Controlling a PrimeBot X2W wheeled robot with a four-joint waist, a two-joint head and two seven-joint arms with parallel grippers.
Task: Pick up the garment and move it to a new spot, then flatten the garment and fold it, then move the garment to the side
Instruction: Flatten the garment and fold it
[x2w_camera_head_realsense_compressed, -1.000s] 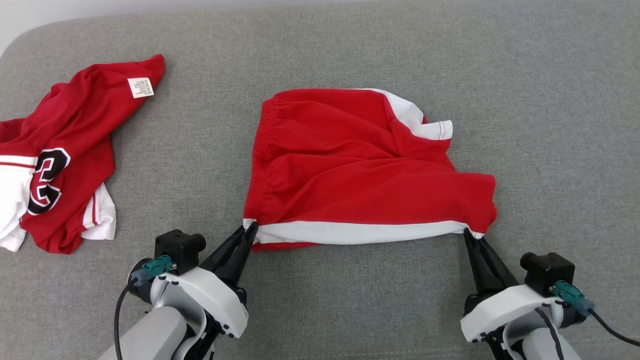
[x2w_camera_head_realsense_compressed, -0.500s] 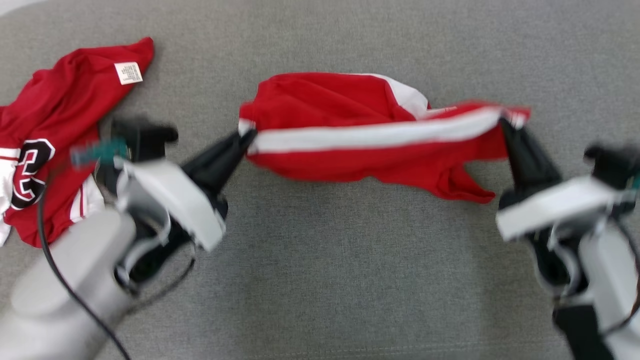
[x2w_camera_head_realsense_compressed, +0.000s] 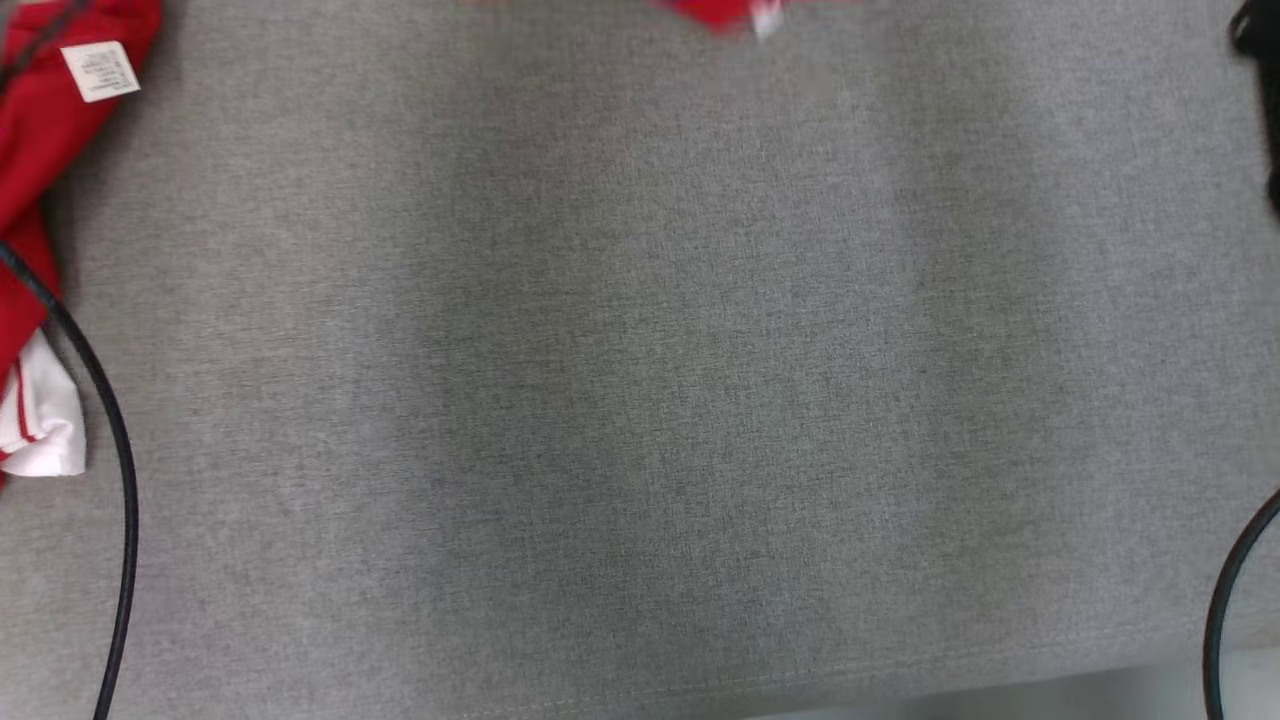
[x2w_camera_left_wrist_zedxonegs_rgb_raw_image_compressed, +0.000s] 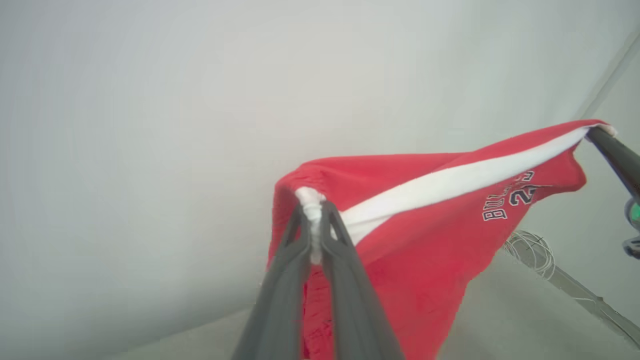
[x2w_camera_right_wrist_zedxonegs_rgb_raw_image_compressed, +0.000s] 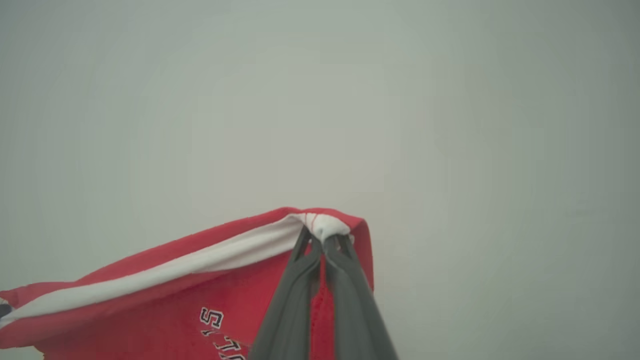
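Up off the grey cushion (x2w_camera_head_realsense_compressed: 640, 400), the red basketball shorts (x2w_camera_left_wrist_zedxonegs_rgb_raw_image_compressed: 425, 240) hang stretched between the left tool (x2w_camera_left_wrist_zedxonegs_rgb_raw_image_compressed: 312, 210) and right tool (x2w_camera_right_wrist_zedxonegs_rgb_raw_image_compressed: 322, 237), each clenched on one end of the white stripe (x2w_camera_left_wrist_zedxonegs_rgb_raw_image_compressed: 450, 182), and the cloth looks light and floppy, so those corners suit the hold.

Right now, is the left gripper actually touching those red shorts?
Touching. The left wrist view shows the left gripper pinched shut on the white-trimmed corner of the red shorts, with cloth bunched between its jaws.
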